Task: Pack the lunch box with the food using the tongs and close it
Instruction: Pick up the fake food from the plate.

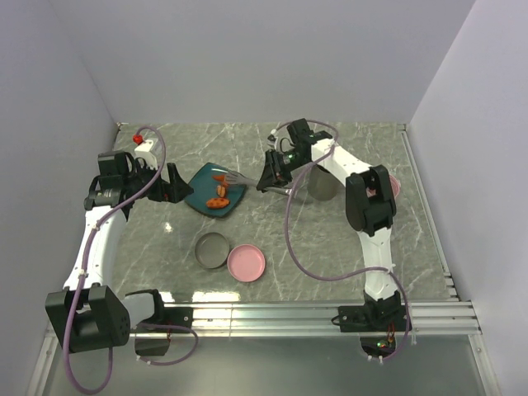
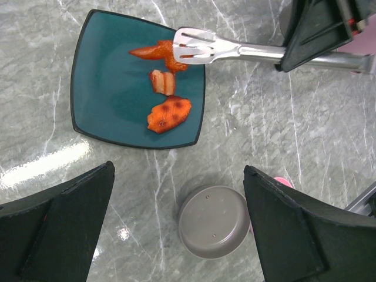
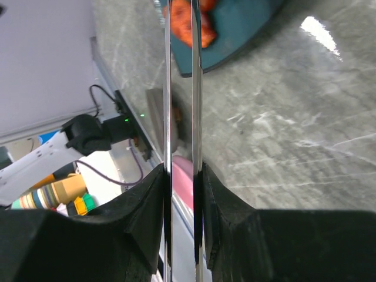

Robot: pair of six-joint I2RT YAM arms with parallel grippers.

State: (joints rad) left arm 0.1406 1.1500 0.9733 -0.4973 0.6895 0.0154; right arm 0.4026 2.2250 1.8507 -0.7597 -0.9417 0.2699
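Observation:
The teal plate [image 1: 202, 191] [image 2: 111, 88] holds the food as three orange-red pieces [image 2: 169, 114] [image 2: 163, 81] [image 2: 150, 51]. My right gripper [image 1: 270, 175] [image 3: 182, 170] is shut on the silver tongs [image 1: 247, 177] [image 3: 167, 106], both arms pinched between its fingers. The tongs' slotted head [image 2: 197, 47] sits over the far piece at the plate's right edge, and an orange piece [image 3: 188, 23] shows between the arms. The lunch box, a round grey bowl [image 1: 212, 250] [image 2: 214, 220], stands open, its pink lid [image 1: 247, 262] beside it. My left gripper [image 1: 169, 183] [image 2: 178, 170] hovers open and empty left of the plate.
A second grey round container [image 1: 322, 186] stands under the right arm, with a pink piece [image 1: 394, 186] behind the arm's elbow. A red-topped white fitting [image 1: 142, 144] sits at the back left. Walls close in the marble table on three sides.

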